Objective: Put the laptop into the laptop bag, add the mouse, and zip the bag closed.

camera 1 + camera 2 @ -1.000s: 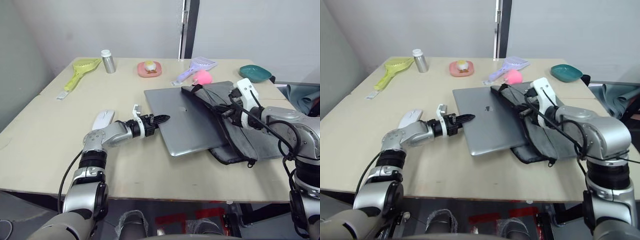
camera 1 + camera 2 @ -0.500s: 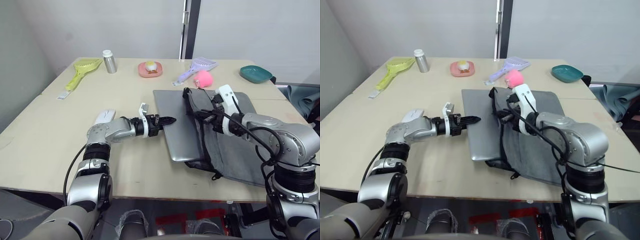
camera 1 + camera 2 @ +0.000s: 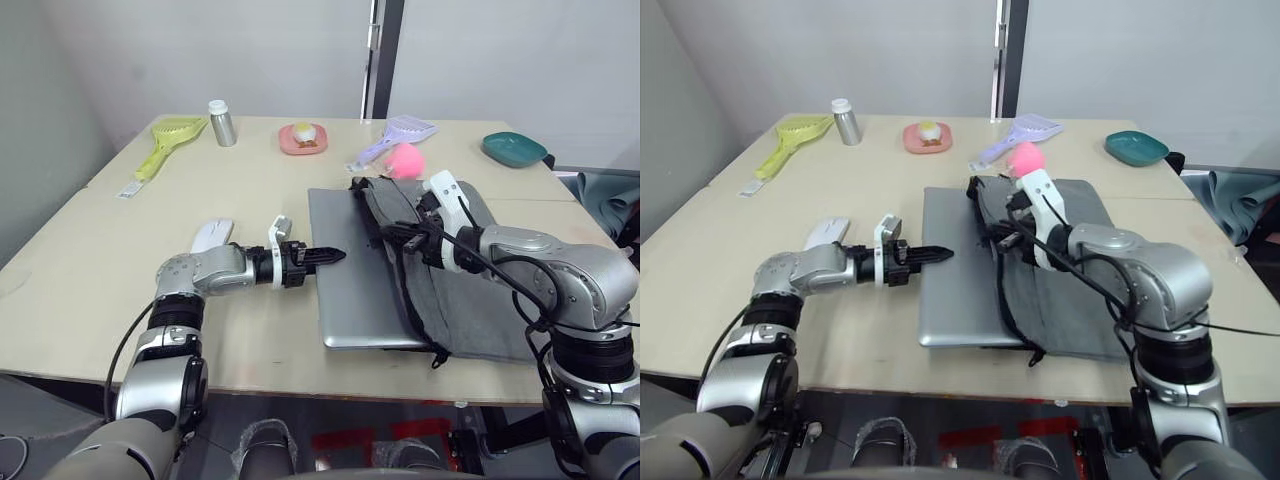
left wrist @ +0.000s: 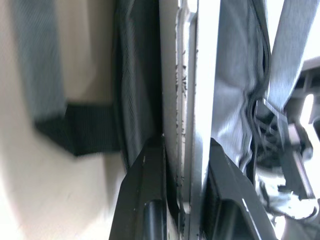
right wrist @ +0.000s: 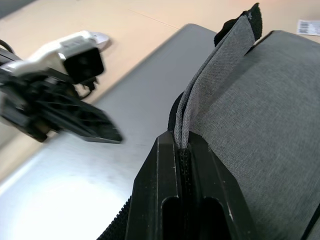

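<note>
Silver laptop [image 3: 352, 270] lies half inside the grey laptop bag [image 3: 470, 300]; my left gripper [image 3: 335, 256] pinches its edge, right gripper [image 5: 182, 150] clamps the bag's flap (lift while pushing squarely).

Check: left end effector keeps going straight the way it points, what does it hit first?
Likely the grey fabric laptop bag. The left end effector is shut on the near edge of the thin silver metal laptop and points across it toward the bag's open black-trimmed mouth, though depth there is hard to judge.
</note>
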